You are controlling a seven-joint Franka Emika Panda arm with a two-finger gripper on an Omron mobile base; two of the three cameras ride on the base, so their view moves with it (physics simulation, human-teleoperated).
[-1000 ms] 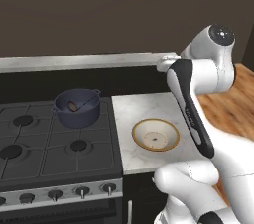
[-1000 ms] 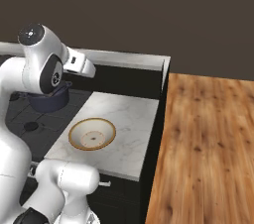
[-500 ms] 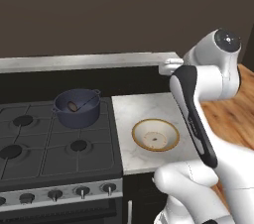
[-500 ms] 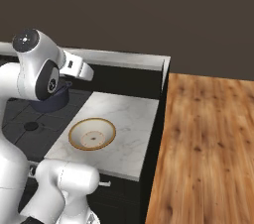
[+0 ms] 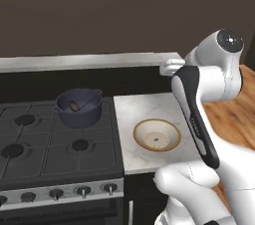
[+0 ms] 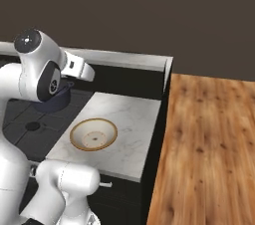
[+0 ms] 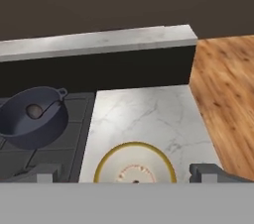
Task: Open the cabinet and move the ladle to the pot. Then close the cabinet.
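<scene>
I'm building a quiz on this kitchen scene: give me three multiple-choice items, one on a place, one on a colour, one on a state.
1. Where does the ladle lie?
A. in the pot
B. in the bowl
C. on the wood floor

2. What colour is the bowl's rim?
A. red
B. tan
C. blue

3. How do the gripper jaws stand?
A. shut on the ladle
B. shut on nothing
C. open, holding nothing

Answers: 1 A, its round end sits inside the pot on the stove; 2 B, a tan ring edges the cream bowl; 3 C, the fingertips stand far apart over the bowl.
</scene>
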